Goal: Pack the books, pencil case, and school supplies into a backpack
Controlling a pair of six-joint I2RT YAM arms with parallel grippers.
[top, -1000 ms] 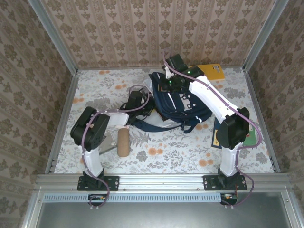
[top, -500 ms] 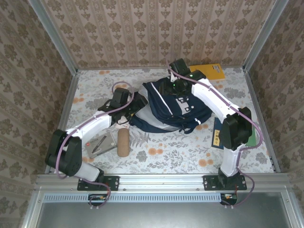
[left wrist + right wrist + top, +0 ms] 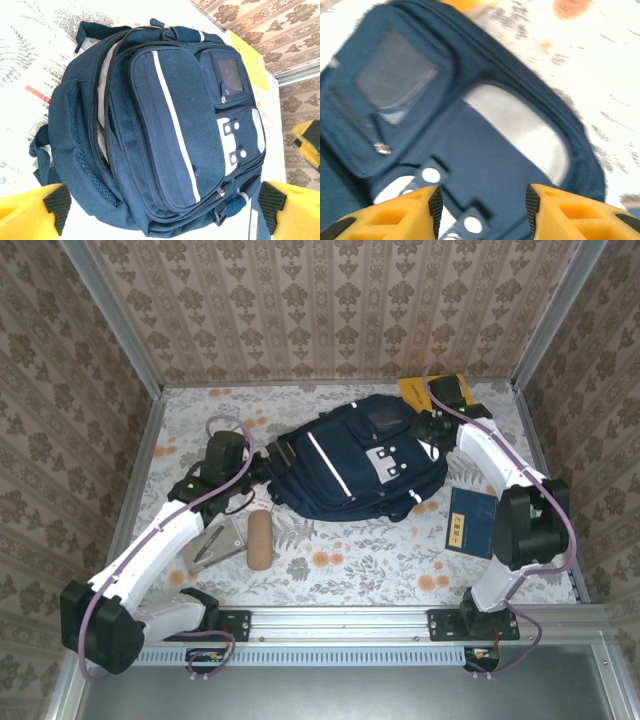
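At the left of the table, the grey angular piece (image 3: 205,545) and the tan pencil case (image 3: 259,540) lie loose on the floral cloth, near the backpack (image 3: 360,460) but apart from it. They are probably waiting their turn, since nothing grips them. The left gripper (image 3: 162,207) sits low at the bag's left end with its jaws spread very wide and nothing between them. Its wrist camera looks along the whole bag, which suggests it is lining up to take hold of the fabric or pull the opening apart. The backpack lies flat in the middle of the table with its front pockets facing up, a stable pose for loading from the side.

At the bag's far right corner, the right gripper (image 3: 482,200) hovers just above the fabric. It too is open and empty, with its fingers framing the pale patch — likely placed to steady or lift that end. To its right, the dark blue book (image 3: 472,522) lies on the cloth near the front, and the orange-yellow book (image 3: 425,390) rests by the back wall, neither yet packed.

The backpack is navy woven fabric, soft and slumped. A white stripe runs down its front pocket, and there is a small window pocket and a white-grey patch with snaps. In the left wrist view, a zip gapes along one side — pale lining shows inside.
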